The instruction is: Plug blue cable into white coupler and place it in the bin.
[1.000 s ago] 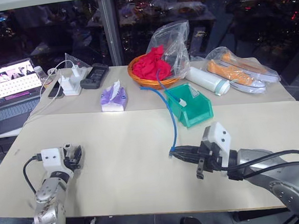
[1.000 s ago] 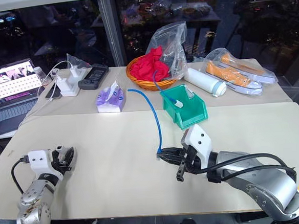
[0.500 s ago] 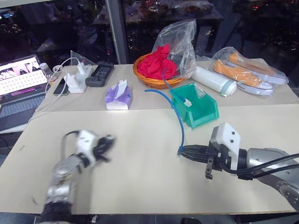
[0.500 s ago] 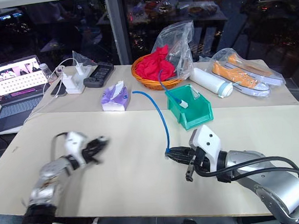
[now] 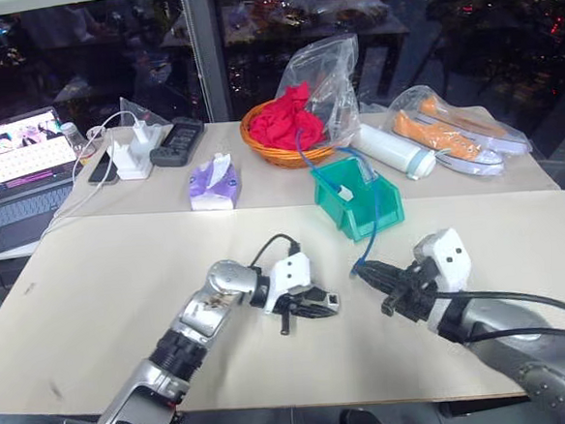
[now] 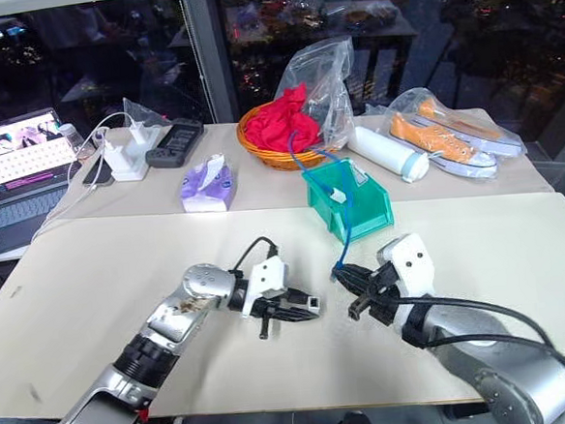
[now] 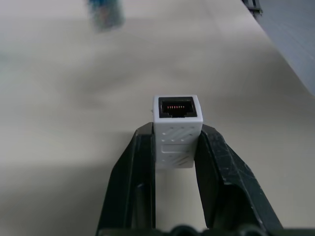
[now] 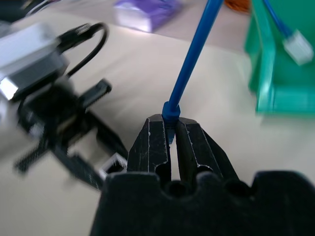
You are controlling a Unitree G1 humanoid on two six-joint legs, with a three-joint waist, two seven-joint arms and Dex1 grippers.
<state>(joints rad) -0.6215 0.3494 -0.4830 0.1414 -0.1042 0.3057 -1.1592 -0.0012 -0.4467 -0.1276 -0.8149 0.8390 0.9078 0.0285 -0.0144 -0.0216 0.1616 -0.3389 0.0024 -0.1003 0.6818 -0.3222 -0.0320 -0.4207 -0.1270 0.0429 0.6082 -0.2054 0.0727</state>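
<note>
Near edge of the table (image 5: 94, 283), mid-span: I've got the left gripper (image 5: 320, 306) pointing across toward the right one, fingers (image 7: 216, 167) clamped on the white coupler (image 7: 176, 129). In the left wrist cam the coupler sits upright betw the two black fingers, dark socket facing the cam, contacts visible inside.

Just beside it, a bit toward the right edge, is the right gripper (image 5: 371, 276). Its fingers (image 8: 156, 147) are pinched tight on the blue cable (image 5: 366, 233) right at the plug end; I can't make out the plug itself, it's hidden betw the fingers. The two gripper tips face each other, near but apart, so cable and coupler aren't mated. The coupler's white end also shows in the right wrist cam (image 8: 114, 162), low beside the right fingers.

From the right gripper the cable rises and runs back over the front lip of the bin (image 5: 379, 208), which stands behind the grippers just short of the seam betw the front and rear table tops. A small white piece (image 6: 337, 196) on a blue lead lies inside the bin.

Far top, left to right: laptop (image 5: 17, 163) off the left edge, white chargers (image 5: 135, 154), black remote-like unit (image 5: 177, 142), purple tissue pack (image 5: 213, 183), orange basket (image 5: 283, 154) w/ red cloth (image 5: 286, 120) and a clear bag, white cylinder (image 5: 392, 153), bagged orange shoes (image 5: 452, 132) by the far right corner.
</note>
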